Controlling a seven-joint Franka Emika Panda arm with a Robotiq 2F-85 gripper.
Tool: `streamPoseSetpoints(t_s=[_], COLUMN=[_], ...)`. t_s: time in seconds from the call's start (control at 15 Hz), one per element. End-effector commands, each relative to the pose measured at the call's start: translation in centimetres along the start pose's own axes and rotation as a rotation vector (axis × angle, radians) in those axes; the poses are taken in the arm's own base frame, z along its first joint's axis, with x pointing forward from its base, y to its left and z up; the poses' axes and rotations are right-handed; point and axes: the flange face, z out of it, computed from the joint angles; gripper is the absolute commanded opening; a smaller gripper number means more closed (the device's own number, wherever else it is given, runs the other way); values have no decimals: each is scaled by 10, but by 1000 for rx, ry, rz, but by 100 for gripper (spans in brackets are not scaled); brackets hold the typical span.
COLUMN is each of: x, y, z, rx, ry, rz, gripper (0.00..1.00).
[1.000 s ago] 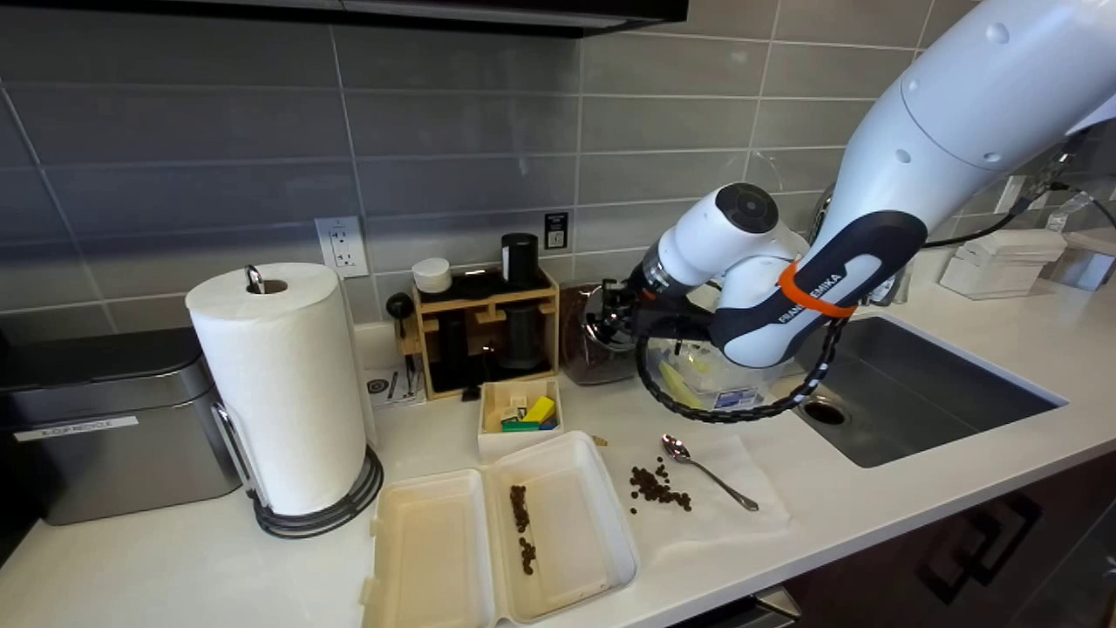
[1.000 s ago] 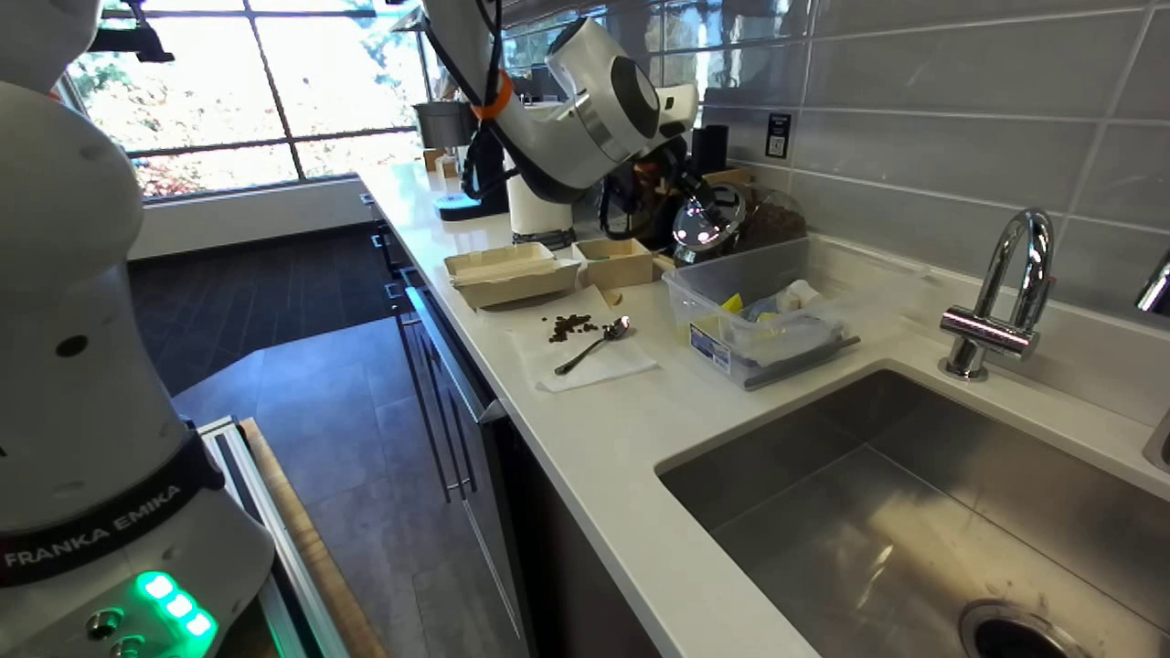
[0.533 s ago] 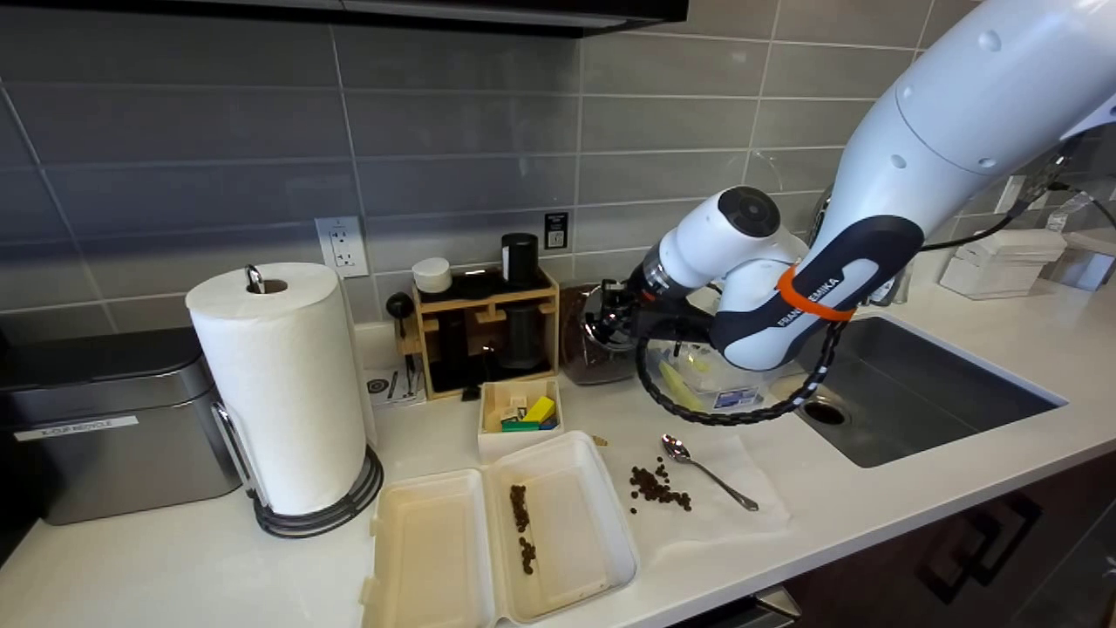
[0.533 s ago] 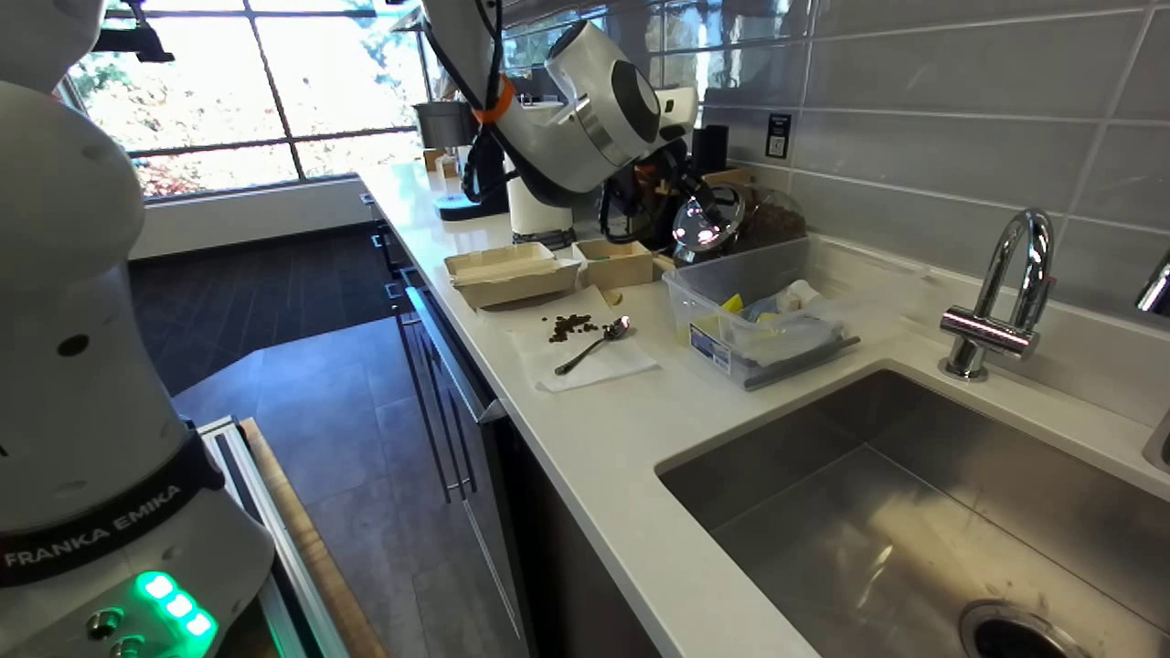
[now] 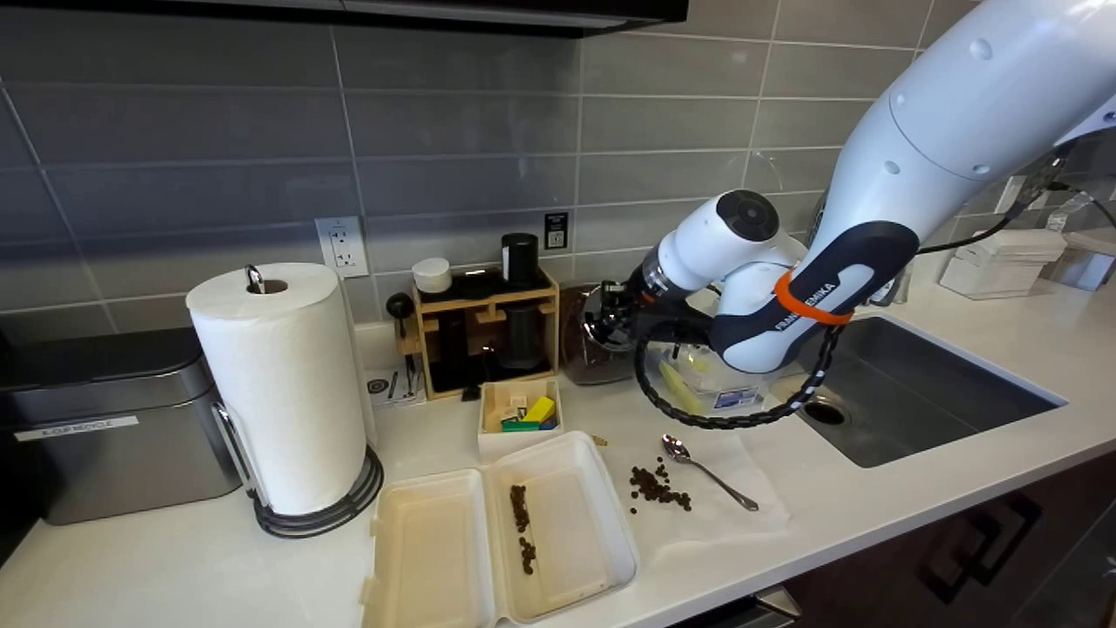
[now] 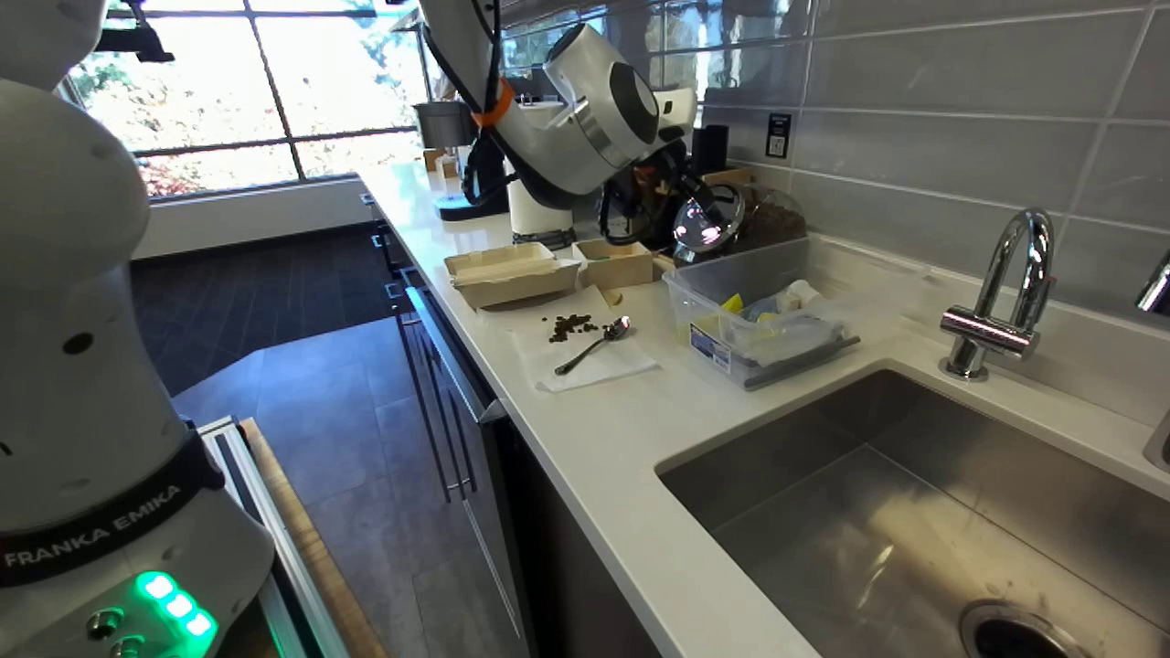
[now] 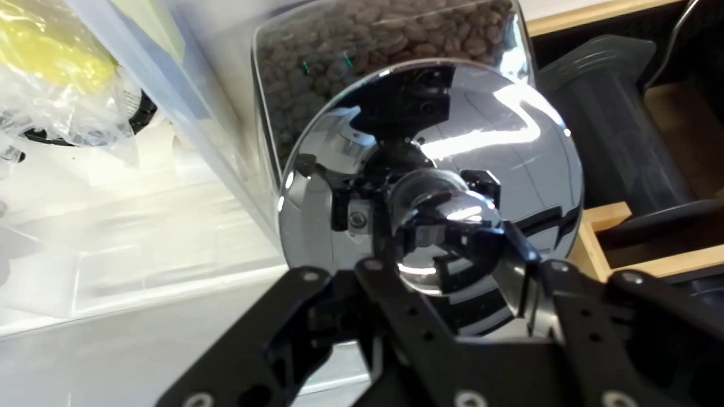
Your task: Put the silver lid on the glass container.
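Nearest you in the wrist view, your gripper (image 7: 452, 237) appears to have its jaws drawn in against both sides of the round knob (image 7: 447, 251); as the one raised part of the smooth silver lid (image 7: 452, 144), it makes a natural hold and leaves the rim unobstructed. Just beyond, the lid leans across the front of the glass container (image 7: 334, 65), where coffee beans (image 7: 430, 28) show through. That slant probably suits a mouth facing you, though whether rim meets glass is hidden. The container stands between a clear plastic bin (image 7: 189, 141) and a wooden rack (image 7: 591, 246), so swinging sideways could bump either. Farthest back, in both exterior views, rises a grey tiled wall (image 5: 471, 113).
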Motion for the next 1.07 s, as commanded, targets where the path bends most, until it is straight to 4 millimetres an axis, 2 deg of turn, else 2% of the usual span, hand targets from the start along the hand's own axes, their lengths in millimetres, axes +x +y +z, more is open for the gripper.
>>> streamPoseSetpoints(t_s=[0.0, 0.67, 0.73, 0.8, 1.0], x=[3, -3, -3, -3, -2], y=[6, 11, 11, 11, 10], z=[15, 19, 18, 18, 21], rx=[4, 21, 23, 23, 19], ry=[37, 42, 42, 39, 45], rz=[14, 9, 9, 11, 10], gripper=[21, 21, 71, 72, 93])
